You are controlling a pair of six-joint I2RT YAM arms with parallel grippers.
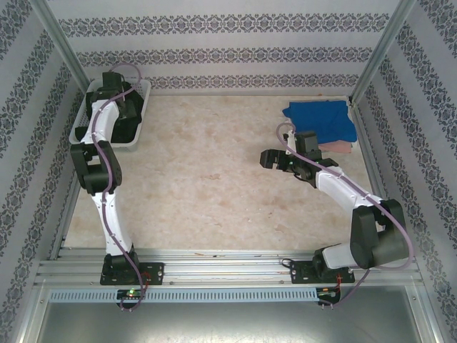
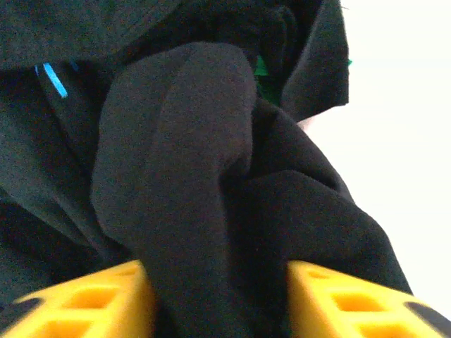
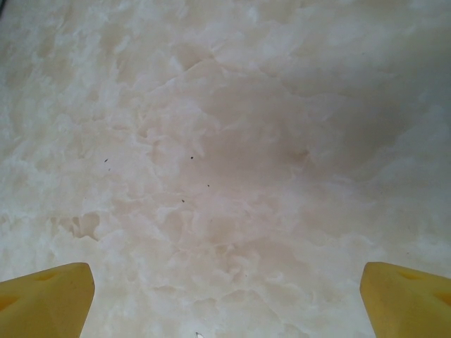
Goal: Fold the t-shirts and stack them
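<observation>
- The left gripper (image 2: 220, 304) is down inside the white basket (image 1: 143, 107) at the far left corner of the table (image 1: 207, 186).
- Its jaws are partly closed, with a thick fold of the black t-shirt (image 2: 183, 141) between them. The cloth fills the gap and touches both yellow fingers (image 2: 91, 299), so it looks pinched, though the contact sits at the very edge of the wrist view and the grip is hard to judge.
- The black t-shirt lies bunched up in the basket, and a small light-blue mark (image 2: 53, 79) shows on it to the upper left of the fold.
- A sliver of green cloth (image 2: 261, 67) peeks out behind the black folds, probably another t-shirt.
- The right gripper (image 1: 268, 158) hangs over bare table right of the middle, pointing left.
- Its jaws stand wide open with nothing between them, and the wrist view has bare marbled table top under the fingers.
- The blue t-shirt (image 1: 323, 118) lies folded in the far right corner of the table.
- It rests on top of the pink t-shirt (image 1: 337, 148), whose edge sticks out on the near side, just behind the right arm's wrist.
</observation>
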